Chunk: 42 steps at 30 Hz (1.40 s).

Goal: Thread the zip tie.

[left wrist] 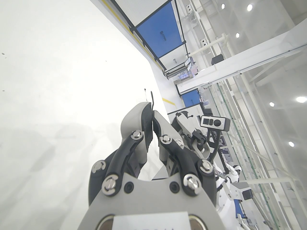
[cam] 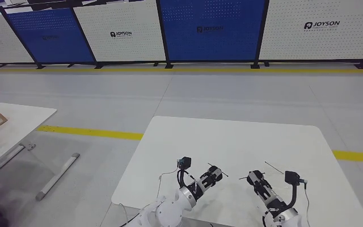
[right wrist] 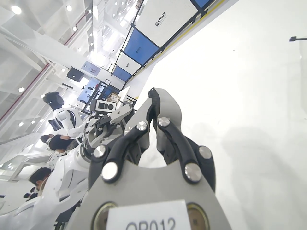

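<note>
The zip tie (left wrist: 151,99) is a thin, flat black plastic strip, pinched tight between the ribbed rubber pads of the left gripper (left wrist: 152,109), its end poking past the fingertips above the smooth white table (cam: 238,142). The right gripper (right wrist: 153,96) nearby has its grey fingers pressed together, a dark sliver (cam: 244,177) at their tips too small to identify; another black strip (cam: 274,167) lies beyond it.

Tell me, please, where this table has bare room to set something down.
The far part of the table, along its far edge, is bare across its width. Near the robot it is crowded: the left end effector and right end effector, each shut on zip tie, leave a narrow gap.
</note>
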### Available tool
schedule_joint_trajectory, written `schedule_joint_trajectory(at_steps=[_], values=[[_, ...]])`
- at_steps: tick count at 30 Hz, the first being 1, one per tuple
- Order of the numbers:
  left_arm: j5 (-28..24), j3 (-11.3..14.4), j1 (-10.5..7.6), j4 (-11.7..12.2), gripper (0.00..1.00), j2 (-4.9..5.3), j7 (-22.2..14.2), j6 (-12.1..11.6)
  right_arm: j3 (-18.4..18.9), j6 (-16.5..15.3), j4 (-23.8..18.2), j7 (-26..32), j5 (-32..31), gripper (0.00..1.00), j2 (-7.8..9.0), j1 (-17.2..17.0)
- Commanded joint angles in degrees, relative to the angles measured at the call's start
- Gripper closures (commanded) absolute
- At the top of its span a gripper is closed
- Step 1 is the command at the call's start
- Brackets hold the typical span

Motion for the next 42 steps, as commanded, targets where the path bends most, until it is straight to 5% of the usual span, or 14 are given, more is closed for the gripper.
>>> schedule_joint_trajectory(at_steps=[1,8,21,42], values=[[0.00,0.00,0.00,0.00,1.00,0.00,0.00,0.00,0.04,-0.02,0.00,0.05,0.07,1.00,0.01,0.00],[0.00,0.00,0.00,0.00,1.00,0.00,0.00,0.00,0.03,0.09,0.04,-0.53,-0.67,1.00,-0.02,0.10],[0.00,0.00,0.00,0.00,1.00,0.00,0.00,0.00,-7.33,-4.06,4.31,-15.08,-13.43,1.00,-1.83,0.83],[0.00,0.00,0.00,0.00,1.00,0.00,0.00,0.00,-8.77,-2.45,6.25,-15.98,-7.75,1.00,-3.01,2.15]])
